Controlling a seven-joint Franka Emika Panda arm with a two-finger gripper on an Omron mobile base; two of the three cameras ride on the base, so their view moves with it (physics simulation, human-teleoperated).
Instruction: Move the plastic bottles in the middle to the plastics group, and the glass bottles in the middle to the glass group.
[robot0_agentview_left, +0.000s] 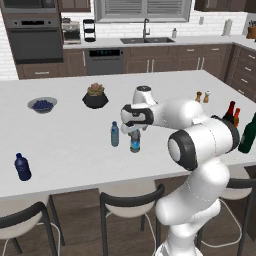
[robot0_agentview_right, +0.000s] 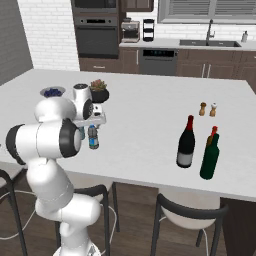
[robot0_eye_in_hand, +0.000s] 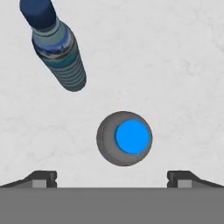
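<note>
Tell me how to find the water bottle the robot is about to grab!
Start at the big white counter and go to its front middle, where two small clear bottles stand side by side. Yours is the bottle right below the gripper, nearer the counter's front edge than its twin. Looking down from the hand, its blue cap sits between the open jaws.

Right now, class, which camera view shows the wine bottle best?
The right base view: the wine bottle stands whole and unblocked on the counter. In the left base view the robot's arm hides most of it.

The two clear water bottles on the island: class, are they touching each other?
Apart. The hand view shows bare counter between the capped bottle under the gripper and the other bottle.
</note>
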